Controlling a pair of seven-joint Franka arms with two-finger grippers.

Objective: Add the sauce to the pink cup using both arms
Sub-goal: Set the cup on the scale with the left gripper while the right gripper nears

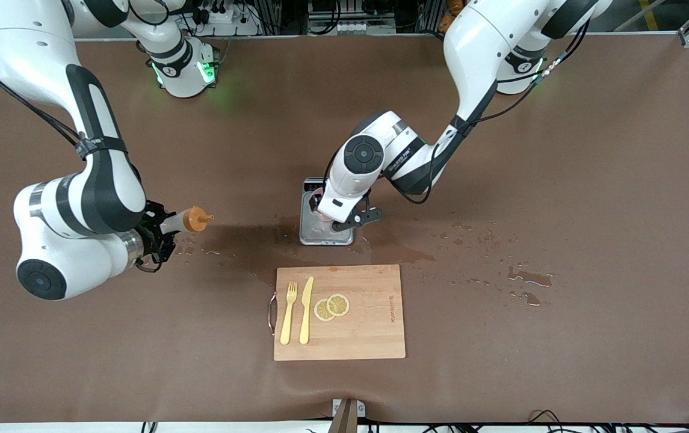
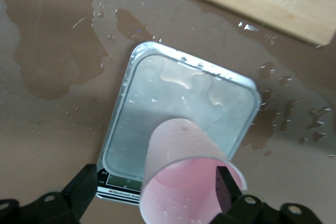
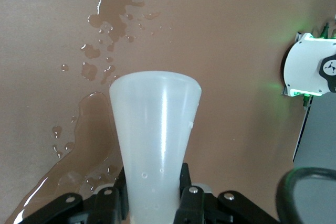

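The sauce bottle (image 1: 183,221), whitish with an orange nozzle cap, lies sideways in my right gripper (image 1: 157,233), above the table toward the right arm's end. In the right wrist view the gripper (image 3: 152,195) is shut on the bottle's body (image 3: 157,140). The pink cup (image 2: 181,177) stands on the steel scale (image 2: 173,98), mostly hidden under the left hand in the front view (image 1: 318,207). My left gripper (image 2: 156,186) is open at the cup. One finger (image 2: 224,188) is at the cup's mouth and the other (image 2: 85,186) stands apart from its wall.
The scale (image 1: 311,233) sits mid-table. Nearer the front camera lies a wooden cutting board (image 1: 374,325) with a yellow fork (image 1: 287,313), a yellow knife (image 1: 306,310) and two lemon slices (image 1: 332,307). Water puddles (image 1: 528,278) and wet patches (image 1: 248,237) mark the brown table.
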